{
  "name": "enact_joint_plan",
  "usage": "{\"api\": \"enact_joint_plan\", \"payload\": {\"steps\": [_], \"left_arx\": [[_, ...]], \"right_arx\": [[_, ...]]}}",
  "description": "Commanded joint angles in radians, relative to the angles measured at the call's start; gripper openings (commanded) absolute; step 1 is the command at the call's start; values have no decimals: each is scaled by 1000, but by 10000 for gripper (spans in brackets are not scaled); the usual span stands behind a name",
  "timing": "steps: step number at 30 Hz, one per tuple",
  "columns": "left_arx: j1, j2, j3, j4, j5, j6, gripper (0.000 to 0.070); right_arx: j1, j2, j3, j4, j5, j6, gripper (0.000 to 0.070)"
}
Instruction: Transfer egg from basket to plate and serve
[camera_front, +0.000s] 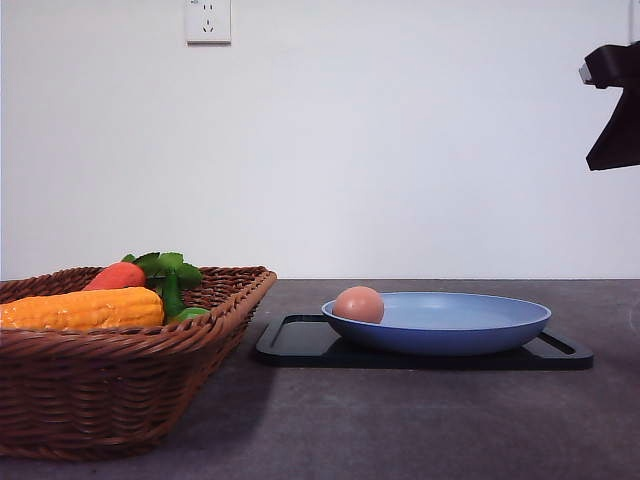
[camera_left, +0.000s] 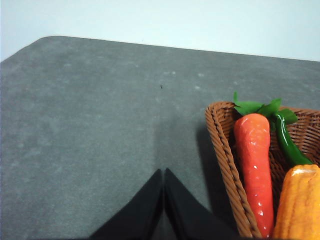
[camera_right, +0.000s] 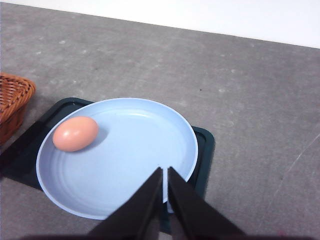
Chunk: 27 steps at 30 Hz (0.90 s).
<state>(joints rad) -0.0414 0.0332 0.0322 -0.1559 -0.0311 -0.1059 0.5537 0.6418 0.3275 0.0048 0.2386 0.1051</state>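
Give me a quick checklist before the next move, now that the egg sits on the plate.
1. Egg on the plate: ok, it lies inside the rim on the side nearer the basket.
2. Plate seated on the tray: ok, it looks level in the front view.
3. Right gripper free: ok, fingers closed together, holding nothing, above the plate.
4. Left gripper free: ok, closed and empty, over bare table beside the basket.
5. Egg steady: cannot tell from one moment; it lies near the rim.
6. Basket clear of the tray: ok, a gap of table shows between them.
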Motion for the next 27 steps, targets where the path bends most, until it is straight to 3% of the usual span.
{"api": "enact_joint_plan", "payload": {"steps": [1,27], "left_arx": [[2,-15,-21,14,-3,-19,0],[2,-30,-29,-30,3,-35,0]], "right_arx": [[7,3,5,11,3,12,0],[7,3,5,11,3,12,0]]}}
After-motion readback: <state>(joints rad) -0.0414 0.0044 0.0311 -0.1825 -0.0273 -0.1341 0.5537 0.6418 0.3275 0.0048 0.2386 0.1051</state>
